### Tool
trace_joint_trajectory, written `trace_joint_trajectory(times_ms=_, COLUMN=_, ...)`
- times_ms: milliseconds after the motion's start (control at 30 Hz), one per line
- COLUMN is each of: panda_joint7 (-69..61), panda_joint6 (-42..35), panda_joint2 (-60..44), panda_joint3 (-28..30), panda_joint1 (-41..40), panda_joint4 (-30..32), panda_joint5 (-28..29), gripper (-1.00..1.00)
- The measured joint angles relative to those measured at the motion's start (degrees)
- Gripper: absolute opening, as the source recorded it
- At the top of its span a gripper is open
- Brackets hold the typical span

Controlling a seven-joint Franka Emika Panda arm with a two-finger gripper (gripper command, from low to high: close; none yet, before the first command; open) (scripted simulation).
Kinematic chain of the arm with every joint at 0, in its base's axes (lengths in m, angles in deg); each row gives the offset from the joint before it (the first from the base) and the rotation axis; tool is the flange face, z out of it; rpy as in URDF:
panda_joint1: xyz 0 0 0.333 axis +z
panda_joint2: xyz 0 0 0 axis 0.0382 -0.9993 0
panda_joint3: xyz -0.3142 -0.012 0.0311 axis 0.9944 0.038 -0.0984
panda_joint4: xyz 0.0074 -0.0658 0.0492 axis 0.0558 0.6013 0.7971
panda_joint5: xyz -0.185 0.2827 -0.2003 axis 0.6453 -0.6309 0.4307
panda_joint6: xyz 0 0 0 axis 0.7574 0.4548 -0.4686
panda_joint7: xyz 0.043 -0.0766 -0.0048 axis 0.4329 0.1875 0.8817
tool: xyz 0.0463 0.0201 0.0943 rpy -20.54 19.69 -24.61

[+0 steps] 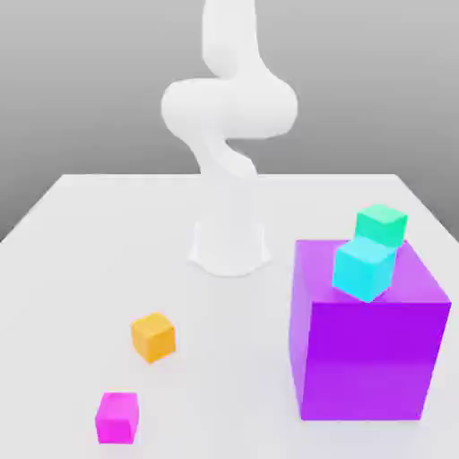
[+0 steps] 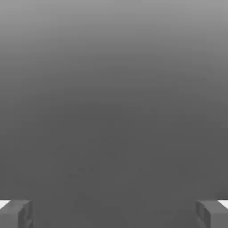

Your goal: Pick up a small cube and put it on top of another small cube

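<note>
Pincer [image 2: 114, 213] wide open, apparently holding nothing

A: Does any cube, the table or the arm carry a word, label, brand or number that can be read?

B: None does. Every surface in both views is plain, unmarked colour, with no sign anywhere.
</note>
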Motion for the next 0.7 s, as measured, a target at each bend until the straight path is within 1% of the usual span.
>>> trace_joint_trajectory(times_ms=433, panda_joint7=-11.17, panda_joint6=11.19, panda_joint2=-27.31, panda_joint3=8.77, panda_joint1=0.98, panda_joint4=4.87, panda_joint5=-4.56, gripper=0.00)
trace_joint_trajectory(times_ms=700, panda_joint7=-18.46, panda_joint6=17.94, panda_joint2=-43.97, panda_joint3=11.05, panda_joint1=-1.85, panda_joint4=7.81, panda_joint5=-8.03, gripper=0.00)
